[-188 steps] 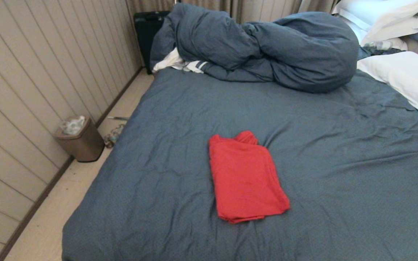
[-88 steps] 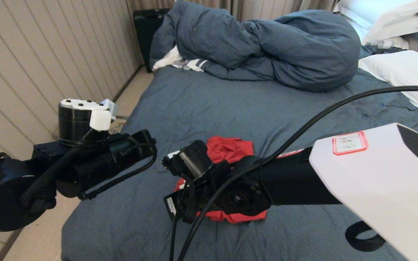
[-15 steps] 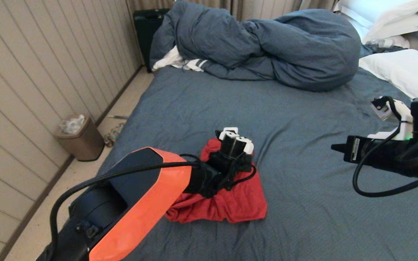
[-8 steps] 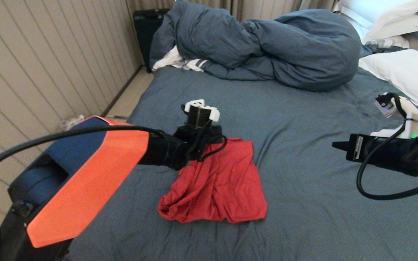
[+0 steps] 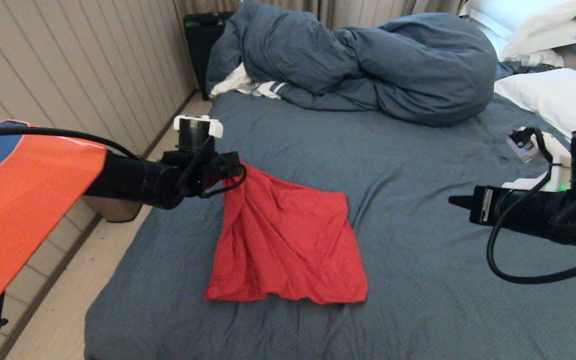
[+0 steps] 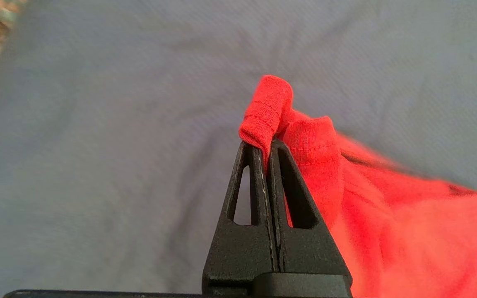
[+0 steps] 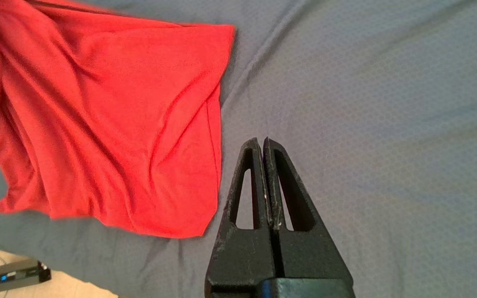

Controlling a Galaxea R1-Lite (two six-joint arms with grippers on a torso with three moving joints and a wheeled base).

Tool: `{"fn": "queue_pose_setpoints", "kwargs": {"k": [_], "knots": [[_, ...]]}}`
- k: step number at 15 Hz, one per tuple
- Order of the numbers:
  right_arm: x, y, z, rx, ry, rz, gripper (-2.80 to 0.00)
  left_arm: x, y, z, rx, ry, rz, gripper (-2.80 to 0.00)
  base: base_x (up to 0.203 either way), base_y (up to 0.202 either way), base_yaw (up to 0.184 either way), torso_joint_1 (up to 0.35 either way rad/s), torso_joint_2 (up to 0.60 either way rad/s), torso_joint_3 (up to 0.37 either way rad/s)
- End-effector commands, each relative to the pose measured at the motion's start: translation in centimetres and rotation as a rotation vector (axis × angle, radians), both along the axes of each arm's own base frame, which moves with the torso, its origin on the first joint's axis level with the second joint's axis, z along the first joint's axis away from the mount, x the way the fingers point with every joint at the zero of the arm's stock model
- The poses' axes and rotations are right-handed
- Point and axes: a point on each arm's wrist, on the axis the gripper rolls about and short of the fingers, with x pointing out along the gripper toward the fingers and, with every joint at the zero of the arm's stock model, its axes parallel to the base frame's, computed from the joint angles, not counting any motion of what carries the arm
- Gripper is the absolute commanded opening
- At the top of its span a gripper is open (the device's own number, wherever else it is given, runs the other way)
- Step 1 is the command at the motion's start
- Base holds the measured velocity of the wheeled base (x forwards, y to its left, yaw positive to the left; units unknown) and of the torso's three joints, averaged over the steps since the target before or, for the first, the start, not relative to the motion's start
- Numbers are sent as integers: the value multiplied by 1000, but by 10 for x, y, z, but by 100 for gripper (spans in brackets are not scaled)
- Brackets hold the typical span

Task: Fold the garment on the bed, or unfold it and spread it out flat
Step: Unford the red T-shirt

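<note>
A corner of the red T-shirt (image 5: pixel 288 240) has been drawn toward the bed's left edge by the left gripper (image 6: pixel 268 145), clamped on its hem; a second ago the garment lay bunched mid-bed (image 5: pixel 418 150). The right gripper (image 7: pixel 262 142), closed and empty, is held over bare sheet to the right. A bunched duvet (image 5: pixel 368 65) lies beyond. The shirt's print cannot be seen.

no readable text, labels or numbers anywhere
</note>
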Motion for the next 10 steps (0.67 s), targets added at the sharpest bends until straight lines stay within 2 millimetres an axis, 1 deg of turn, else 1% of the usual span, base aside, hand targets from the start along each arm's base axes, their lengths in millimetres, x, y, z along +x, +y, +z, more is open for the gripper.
{"fn": "queue_pose_setpoints", "kwargs": {"k": [1,5,8,10], "knots": [[1,1,0,1,1,1,-280,1,13,6,-9,-9,14,-280,0,0,0,0,0,0],[2,1,-1,1,4,1,-280,-1,12,-9,7,15,-20,-280,0,0,0,0,0,0],[1,1,-2,-1,8,3,-280,-4,3,-23,24,29,-48,-280,0,0,0,0,0,0],[1,1,-2,-4,7,6,-280,-3,2,-31,28,38,-51,-280,0,0,0,0,0,0]]}}
